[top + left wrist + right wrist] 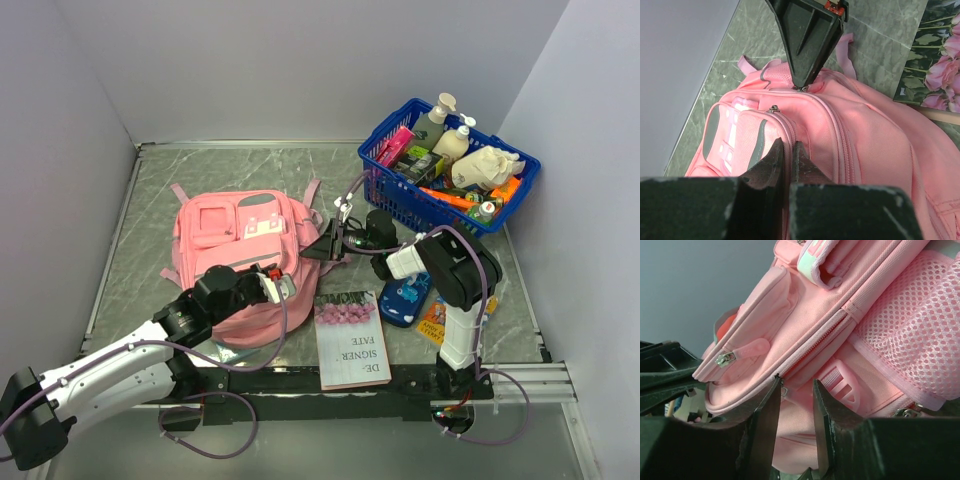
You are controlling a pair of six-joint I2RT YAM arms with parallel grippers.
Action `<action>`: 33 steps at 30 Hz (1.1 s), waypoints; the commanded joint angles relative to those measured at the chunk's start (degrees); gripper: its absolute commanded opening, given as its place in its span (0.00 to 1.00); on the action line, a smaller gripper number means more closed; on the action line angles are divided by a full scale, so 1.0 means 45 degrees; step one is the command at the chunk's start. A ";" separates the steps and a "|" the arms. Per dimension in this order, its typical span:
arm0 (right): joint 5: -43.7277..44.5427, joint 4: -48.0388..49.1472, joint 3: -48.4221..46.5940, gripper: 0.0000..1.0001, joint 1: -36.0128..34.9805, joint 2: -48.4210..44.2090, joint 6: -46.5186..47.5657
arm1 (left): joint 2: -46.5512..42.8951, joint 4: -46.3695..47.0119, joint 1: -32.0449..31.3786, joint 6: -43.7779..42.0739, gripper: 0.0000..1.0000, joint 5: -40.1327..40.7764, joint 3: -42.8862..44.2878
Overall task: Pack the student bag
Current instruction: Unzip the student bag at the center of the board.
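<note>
Lying flat on the grey marbled surface (130, 240), the student bag (215, 245) is in the left-middle part, with its front pockets facing up and its pink straps toward the far wall. We see both arms meeting at this bag.

The left pincer (788, 152) rests on the near right part of the bag, at the seam of a front pocket. Its two fingers are pressed almost together, with only a thin slit between them. We cannot tell if any fabric is caught there.

The right pincer (795, 390) comes from the right and touches the right side of the bag, beside the mesh side pocket (910, 320). Its jaws stand a little apart, and we see pink fabric in the gap. A small metal zipper slider (783, 390) sits just at the tip of one finger, but it is not clamped.

To the right of the bag, near the arm bases, a book with pink flowers on the cover (350, 345) lies flat. Just beside it is a small blue case (403, 300). A blue plastic basket (400, 205) stands in the far right corner, well apart from the bag, and it is full of bottles and other small items.
</note>
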State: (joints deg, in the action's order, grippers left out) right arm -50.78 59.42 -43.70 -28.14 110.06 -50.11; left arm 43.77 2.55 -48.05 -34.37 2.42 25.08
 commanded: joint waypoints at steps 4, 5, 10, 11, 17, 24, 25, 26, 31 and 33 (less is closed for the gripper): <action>-0.0160 -0.0548 0.0414 0.49 -0.0055 -0.0864 0.1895 | -0.0429 0.2071 0.0151 -0.0487 0.01 -0.0009 0.0462; -0.0179 -0.0586 0.0473 0.51 -0.0055 -0.0922 0.1974 | -0.0429 0.2052 0.0132 -0.0487 0.01 -0.0029 0.0462; -0.0257 -0.0468 0.0708 0.56 -0.0094 -0.1079 0.2598 | -0.0527 0.1954 0.0171 -0.0546 0.01 -0.0068 0.0481; -0.0258 -0.0644 0.0689 0.56 -0.0075 -0.1098 0.2774 | -0.0527 0.1954 0.0190 -0.0546 0.01 -0.0068 0.0481; -0.0180 -0.0781 0.0610 0.54 -0.0328 -0.1255 0.3594 | -0.0625 0.1876 0.0209 -0.0643 0.01 -0.0302 0.0734; 0.0445 -0.2454 0.0124 0.53 -0.0777 -0.1996 0.5721 | -0.0664 0.1524 0.0229 -0.0585 0.01 -0.0654 0.0930; 0.0504 -0.2752 0.0064 0.53 -0.0855 -0.2094 0.6015 | -0.0645 0.1485 0.0210 -0.0566 0.01 -0.0654 0.0950; 0.0698 -0.3025 -0.0014 0.53 -0.1030 -0.2230 0.6540 | -0.0644 0.1485 0.0229 -0.0565 0.01 -0.0615 0.0950; 0.1187 -0.4336 -0.0346 0.50 -0.1461 -0.2466 0.7813 | -0.0664 0.1427 0.0210 -0.0487 0.01 -0.0712 0.1028; 0.0936 -0.4337 -0.0425 0.50 -0.1500 -0.2466 0.8068 | -0.0664 0.1348 0.0229 -0.0429 0.01 -0.0751 0.1106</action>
State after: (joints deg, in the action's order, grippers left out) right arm -45.63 42.81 -43.31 -33.28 101.51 -19.86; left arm 42.65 1.50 -47.20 -35.18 0.49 25.10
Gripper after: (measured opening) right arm 0.504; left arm 0.059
